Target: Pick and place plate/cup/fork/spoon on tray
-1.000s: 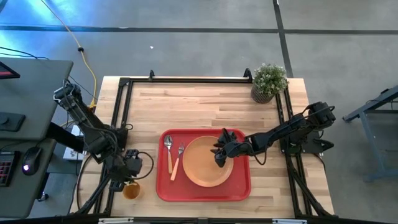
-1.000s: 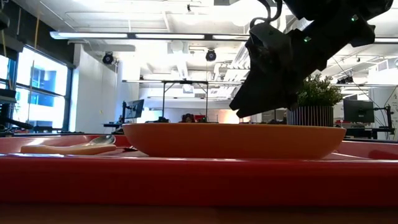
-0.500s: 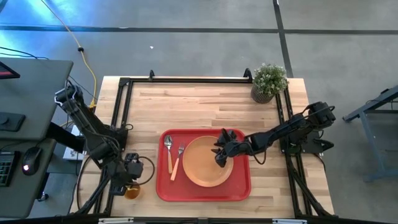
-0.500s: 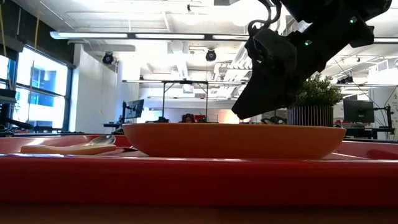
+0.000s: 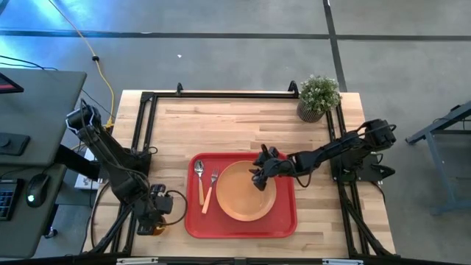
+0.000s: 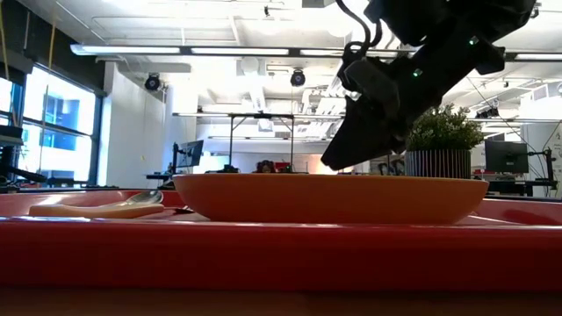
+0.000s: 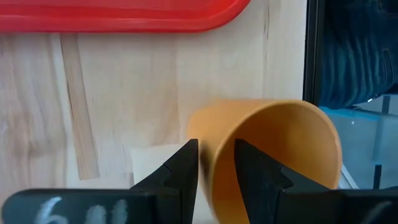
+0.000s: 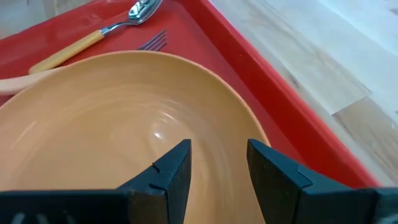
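Since a second ago the left gripper (image 5: 156,221) has slid down over the orange cup (image 7: 273,155) at the table's near left corner, while the right gripper (image 5: 259,177) has drawn back toward the plate's far rim. Left fingers (image 7: 180,168) straddle the cup's far wall, one inside, one outside, gap narrow but seemingly not yet clenched. Right gripper is released, empty, above the orange plate (image 5: 246,191). Plate, spoon (image 5: 199,179) and fork (image 5: 211,188) lie in the red tray (image 5: 287,221); the cup sits off the tray, just beside its left corner. Advice: pinch the wall firmly, lift straight, mind the table edge close by.
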Tool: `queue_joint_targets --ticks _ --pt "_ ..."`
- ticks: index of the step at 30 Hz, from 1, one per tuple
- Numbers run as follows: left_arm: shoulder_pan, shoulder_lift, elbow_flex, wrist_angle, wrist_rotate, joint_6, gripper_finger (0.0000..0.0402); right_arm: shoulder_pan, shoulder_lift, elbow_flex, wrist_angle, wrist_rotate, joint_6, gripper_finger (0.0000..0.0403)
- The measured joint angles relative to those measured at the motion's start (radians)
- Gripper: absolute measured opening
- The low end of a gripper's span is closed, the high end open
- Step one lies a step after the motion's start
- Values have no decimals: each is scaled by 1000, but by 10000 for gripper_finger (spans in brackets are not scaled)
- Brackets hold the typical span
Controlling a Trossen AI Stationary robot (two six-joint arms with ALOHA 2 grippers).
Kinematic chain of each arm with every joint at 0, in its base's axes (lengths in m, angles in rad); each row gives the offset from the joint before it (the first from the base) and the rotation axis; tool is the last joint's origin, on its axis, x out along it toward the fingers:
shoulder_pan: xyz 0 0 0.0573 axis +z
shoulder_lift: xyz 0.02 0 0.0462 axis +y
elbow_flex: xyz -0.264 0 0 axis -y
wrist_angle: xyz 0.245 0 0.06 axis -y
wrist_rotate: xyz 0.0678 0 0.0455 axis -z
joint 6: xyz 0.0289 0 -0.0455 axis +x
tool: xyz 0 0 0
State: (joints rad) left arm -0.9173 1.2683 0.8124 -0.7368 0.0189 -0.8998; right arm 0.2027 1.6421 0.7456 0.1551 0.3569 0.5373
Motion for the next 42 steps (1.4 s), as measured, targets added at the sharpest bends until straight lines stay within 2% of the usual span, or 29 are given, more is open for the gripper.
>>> queue_joint_targets --ticks 14,19,32,36,42 --pt "0 3 0 2 -8 -24 93 -13 0 0 -1 -27 -7 147" --pt "0 3 0 2 -57 -37 93 -13 0 0 -1 -21 -6 147" --pt "0 3 0 -18 -55 -28 91 -13 0 0 -1 6 4 147" --pt "0 3 0 -30 -67 41 71 -13 0 0 -1 6 4 147" --pt "12 1 0 -33 -128 110 8 -13 0 0 -1 18 10 147"
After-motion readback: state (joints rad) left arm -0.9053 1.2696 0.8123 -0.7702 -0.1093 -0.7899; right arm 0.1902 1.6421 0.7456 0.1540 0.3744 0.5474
